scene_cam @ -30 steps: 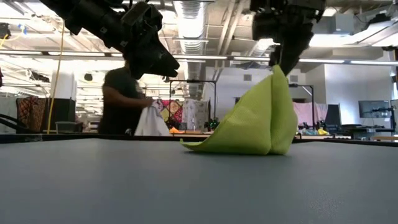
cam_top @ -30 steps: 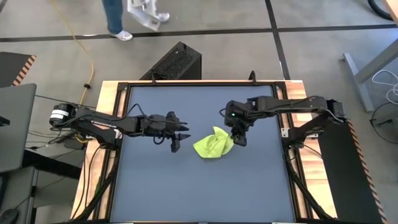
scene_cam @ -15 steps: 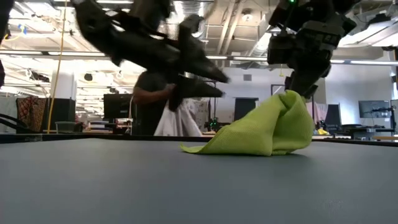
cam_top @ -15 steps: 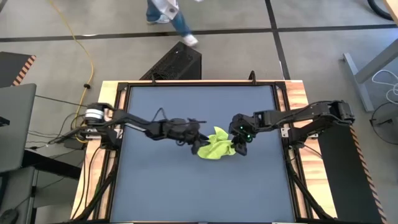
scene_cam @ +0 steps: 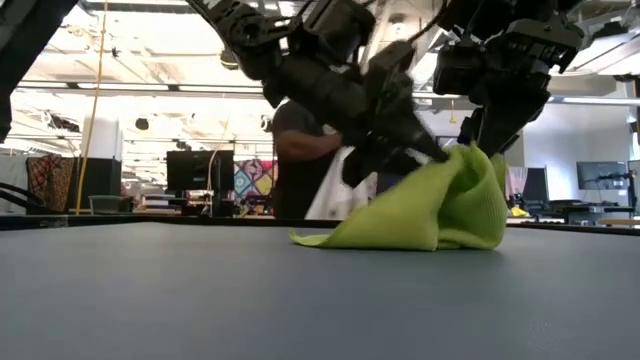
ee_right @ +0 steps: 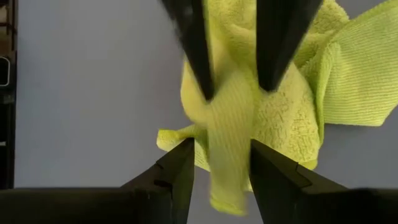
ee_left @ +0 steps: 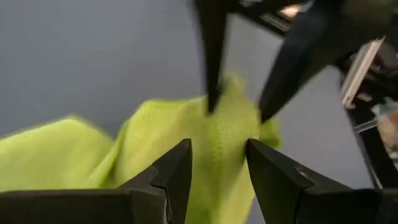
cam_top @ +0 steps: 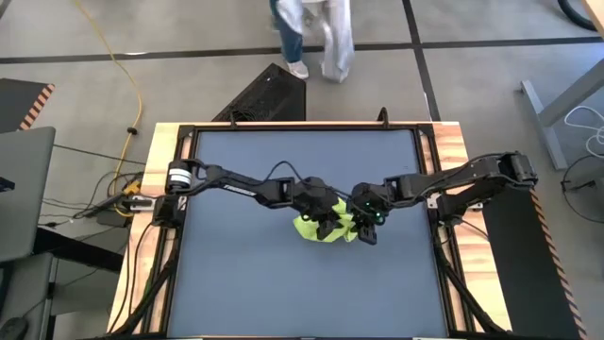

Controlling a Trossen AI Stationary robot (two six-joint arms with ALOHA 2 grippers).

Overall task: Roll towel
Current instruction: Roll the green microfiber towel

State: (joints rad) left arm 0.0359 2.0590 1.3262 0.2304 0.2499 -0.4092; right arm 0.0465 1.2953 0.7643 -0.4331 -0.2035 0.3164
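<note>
The lime towel point(cam_top: 319, 229) lies in a bunched heap near the table's middle, its lower edges on the table point(scene_cam: 330, 238) and one fold raised. My right gripper point(cam_top: 366, 225) is part open around that raised fold, seen in the low view point(scene_cam: 482, 135) and its own wrist view point(ee_right: 221, 152). My left gripper point(cam_top: 330, 217) is open and has reached the same fold from the table's left side point(scene_cam: 425, 150). Its fingers stand on either side of the fold point(ee_left: 217, 152). My right gripper has the towel's raised, bunched fold point(ee_right: 229, 163) between its two parted fingers, coming from above and slanting down. The fold stands up under the fingers while the rest of the towel point(scene_cam: 400, 225) rests slack on the table. Whether my left gripper's fingers point(ee_left: 177, 168) touch the cloth, I cannot tell.
A person point(cam_top: 316, 33) stands beyond the table's far edge, also seen in the low view point(scene_cam: 300, 160). A black box point(cam_top: 264, 94) sits past the far edge. The dark table surface point(cam_top: 302, 293) lies bare toward the near edge.
My left gripper has gone toward the table's right edge and down, up to the towel. My right gripper has gone down with the towel's peak. The towel has sunk from a tall tent into a lower, bunched heap, its lower edge staying on the table.
</note>
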